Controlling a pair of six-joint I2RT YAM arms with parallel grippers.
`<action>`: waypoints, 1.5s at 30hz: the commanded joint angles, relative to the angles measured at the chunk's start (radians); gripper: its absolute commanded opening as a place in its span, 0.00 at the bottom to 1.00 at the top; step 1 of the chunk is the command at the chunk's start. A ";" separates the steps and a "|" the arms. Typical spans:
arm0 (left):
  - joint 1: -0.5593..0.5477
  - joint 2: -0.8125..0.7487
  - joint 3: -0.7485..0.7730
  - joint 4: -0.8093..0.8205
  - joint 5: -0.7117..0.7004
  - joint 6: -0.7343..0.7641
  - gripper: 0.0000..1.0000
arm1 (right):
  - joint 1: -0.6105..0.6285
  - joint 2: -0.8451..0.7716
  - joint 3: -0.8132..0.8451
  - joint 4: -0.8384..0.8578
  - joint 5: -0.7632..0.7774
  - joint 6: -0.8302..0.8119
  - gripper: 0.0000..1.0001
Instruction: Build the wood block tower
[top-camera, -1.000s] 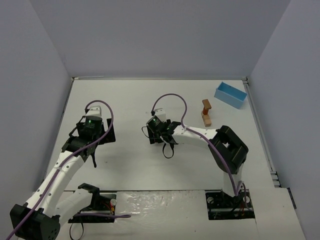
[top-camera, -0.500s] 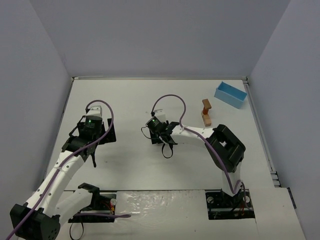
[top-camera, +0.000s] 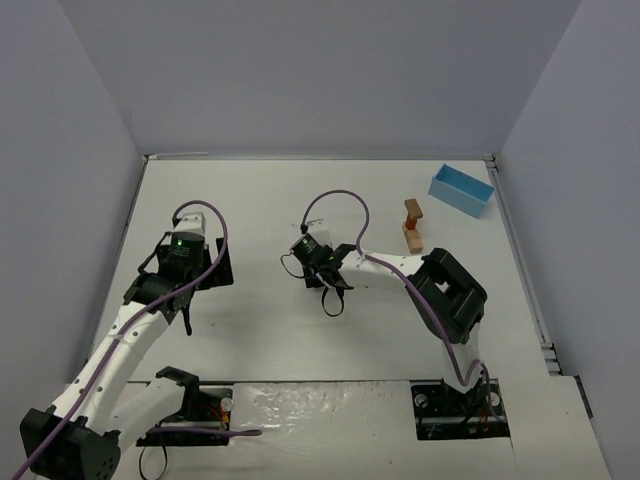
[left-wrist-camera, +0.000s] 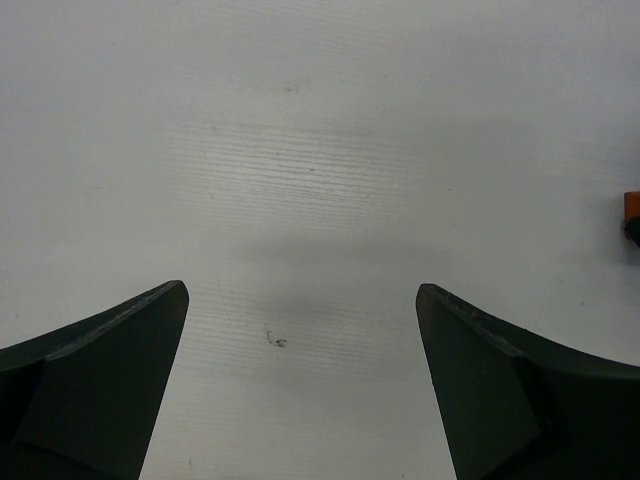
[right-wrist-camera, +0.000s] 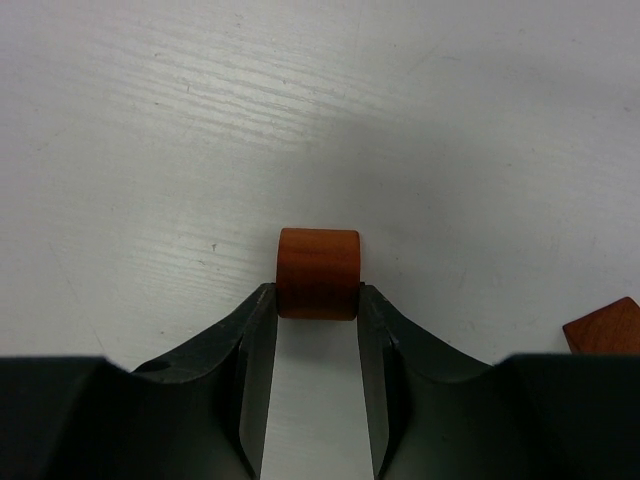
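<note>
I have two pincers over one white table (top-camera: 270, 200). My left pincer (left-wrist-camera: 300, 300) hangs over bare table on the near left. Its jaws stand as wide as they go and nothing lies between them.

My right pincer (right-wrist-camera: 318, 292) is nearer the middle, low over the table. Its two fingers (right-wrist-camera: 250, 340) have closed onto one small orange-red block (right-wrist-camera: 318, 272), one finger against each side. The block has a rounded top and sits on the table at my fingertips. A second block (right-wrist-camera: 603, 327), reddish, lies just off to the right of that pincer. Only its corner shows, so I count two loose blocks here.

Farther back on the right stands the one tower (top-camera: 412, 225), well apart from both pincers. It has a tan piece below, a reddish piece in the middle and a tan piece on top. I cannot count its pieces more exactly than that. Beyond it, near the far right corner, sits one light blue box (top-camera: 461, 190), close to the tower but not touching it.
</note>
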 joint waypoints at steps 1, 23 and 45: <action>0.005 -0.007 0.025 0.048 0.004 0.001 0.97 | 0.002 -0.010 0.046 0.017 0.044 0.003 0.28; 0.005 -0.007 0.048 0.054 0.006 0.066 0.97 | -0.489 -0.404 0.240 -0.207 -0.277 -0.600 0.00; 0.005 -0.002 0.045 0.091 0.009 0.105 0.97 | -0.806 -0.134 0.425 -0.418 -0.507 -0.747 0.00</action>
